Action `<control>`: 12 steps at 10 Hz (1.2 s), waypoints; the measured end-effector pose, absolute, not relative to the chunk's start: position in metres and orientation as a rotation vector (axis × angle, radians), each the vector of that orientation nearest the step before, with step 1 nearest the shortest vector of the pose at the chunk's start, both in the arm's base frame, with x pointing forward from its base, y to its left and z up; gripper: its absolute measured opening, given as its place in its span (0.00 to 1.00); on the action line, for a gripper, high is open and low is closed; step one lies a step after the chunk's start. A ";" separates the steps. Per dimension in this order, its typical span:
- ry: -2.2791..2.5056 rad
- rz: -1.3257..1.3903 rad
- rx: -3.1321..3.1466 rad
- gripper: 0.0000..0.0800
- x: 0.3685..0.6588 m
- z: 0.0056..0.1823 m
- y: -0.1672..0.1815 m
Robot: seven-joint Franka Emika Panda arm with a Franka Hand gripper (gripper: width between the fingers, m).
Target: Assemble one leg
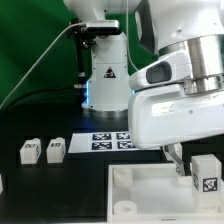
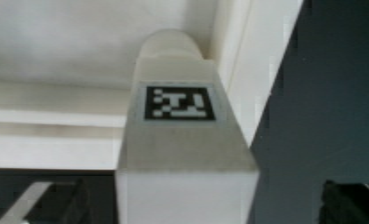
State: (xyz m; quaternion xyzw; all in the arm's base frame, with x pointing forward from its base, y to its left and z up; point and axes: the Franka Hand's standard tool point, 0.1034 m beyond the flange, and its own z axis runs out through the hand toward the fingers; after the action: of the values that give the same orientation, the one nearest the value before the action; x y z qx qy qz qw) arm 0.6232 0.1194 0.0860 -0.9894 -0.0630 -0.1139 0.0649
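A white leg [image 1: 205, 177] with a square tagged end stands upright at the near corner of the white tray-like piece [image 1: 150, 203], on the exterior view's right. My gripper [image 1: 196, 164] hangs over it. One finger [image 1: 178, 158] shows just beside the leg with a small gap; the other finger is hidden. In the wrist view the leg [image 2: 181, 140] fills the middle between my gripper's [image 2: 190, 208] dark fingers [image 2: 39, 200], with gaps on both sides. The jaws look open around the leg. The tray-like piece's white surface [image 2: 56, 90] lies behind it.
Two more white legs [image 1: 30, 151] [image 1: 56, 148] lie on the black table at the exterior view's left. The marker board [image 1: 110, 140] lies in front of the robot base [image 1: 105, 85]. A green backdrop stands behind.
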 end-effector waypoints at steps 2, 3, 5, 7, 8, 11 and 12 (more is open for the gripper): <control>-0.198 0.002 -2.988 0.81 0.622 0.084 0.117; -0.196 0.059 -2.984 0.81 0.627 0.083 0.116; -0.175 0.054 -2.987 0.81 0.625 0.077 0.114; -0.174 0.033 -2.988 0.81 0.624 0.073 0.114; -0.174 0.033 -2.988 0.67 0.624 0.073 0.114; -0.126 0.036 -2.992 0.37 0.624 0.073 0.113; -0.118 0.037 -2.992 0.37 0.624 0.073 0.113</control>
State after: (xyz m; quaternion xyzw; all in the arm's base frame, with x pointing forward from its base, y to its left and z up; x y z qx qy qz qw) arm 0.6237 0.1127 0.0731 -0.9965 -0.0392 0.0122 0.0734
